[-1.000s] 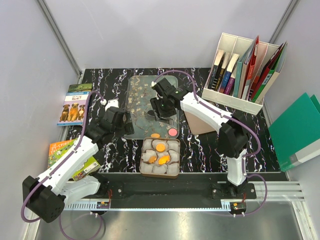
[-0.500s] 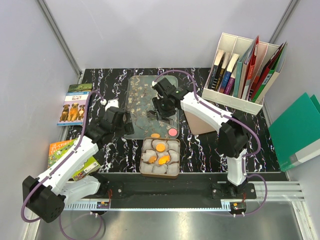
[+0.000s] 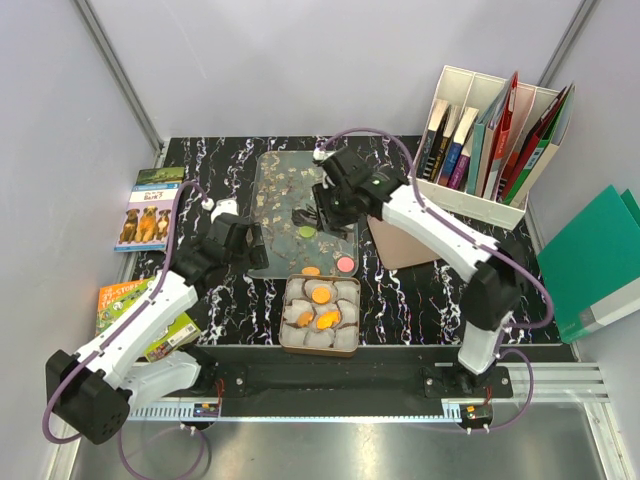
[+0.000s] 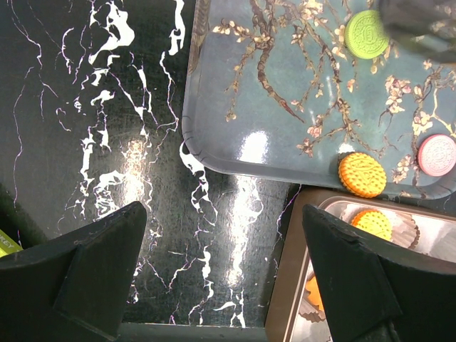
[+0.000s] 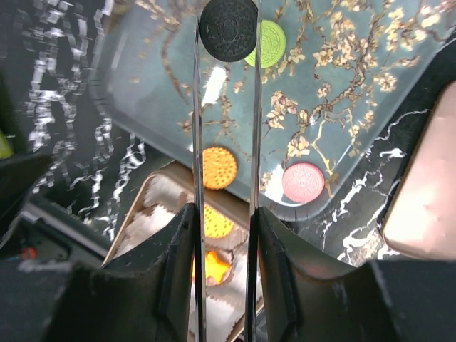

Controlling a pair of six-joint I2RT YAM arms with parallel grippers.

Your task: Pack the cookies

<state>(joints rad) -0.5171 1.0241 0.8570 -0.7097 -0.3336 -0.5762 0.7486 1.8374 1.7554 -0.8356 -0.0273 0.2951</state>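
The black cookie (image 5: 228,28) is pinched across its width by the right jaws, caught at the very tips of 2 thin clear fingers (image 5: 197,107), over the middle of the blossom tray (image 5: 356,92). Whether it has cleared the tray surface is hard to say from the wrist view. That grip is the main worry: a round, flat biscuit held at only 2 points on its rim can pivot or squirt out if the arm swings fast. The green cookie (image 5: 267,44) lies just beside it, so a low sideways move could drag it along. An orange cookie (image 5: 217,167) and a pink one (image 5: 303,183) wait at the tray's near edge, between the black one and the tin (image 4: 283,285), where 3 orange cookies (image 3: 320,295) already lie in white paper cups (image 5: 160,196). A careless release could land on a filled cup or crumple a light one. The left jaws are spread and empty above the tabletop (image 4: 92,107), near the tin's left side — close enough to crowd the right arm's approach
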